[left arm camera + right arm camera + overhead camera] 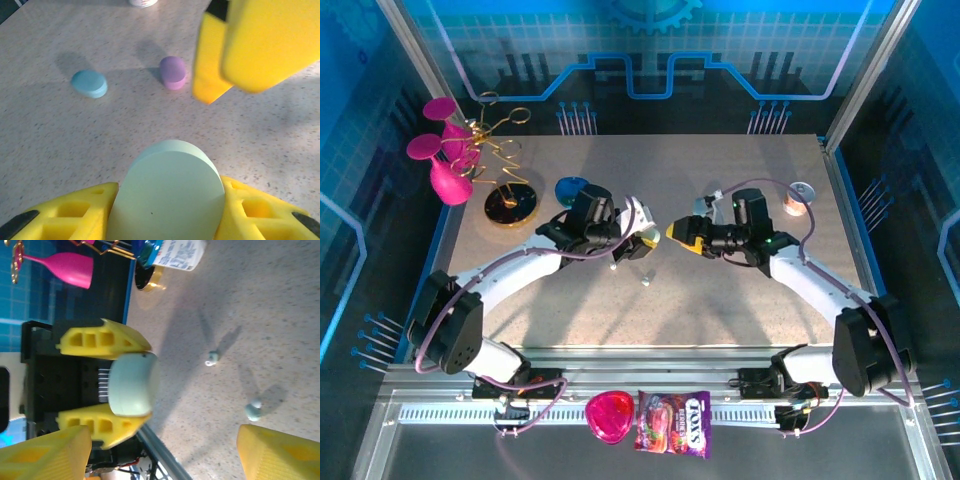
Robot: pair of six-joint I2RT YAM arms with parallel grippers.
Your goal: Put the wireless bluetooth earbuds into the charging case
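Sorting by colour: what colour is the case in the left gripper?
Pale mint green; the case shows best in the left wrist view.

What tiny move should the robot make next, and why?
Probably ease the open right end effector forward to the mint charging case, to lift its lid. The left end effector grips that case, which looks closed, and two mint earbuds lie loose on the table.

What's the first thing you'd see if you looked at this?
The bright yellow fingers of the left gripper, squeezing a mint case in the middle of the table, with the right gripper open facing it. Then the pink glasses at the far left corner, and two tiny mint earbuds lying loose near the grippers.
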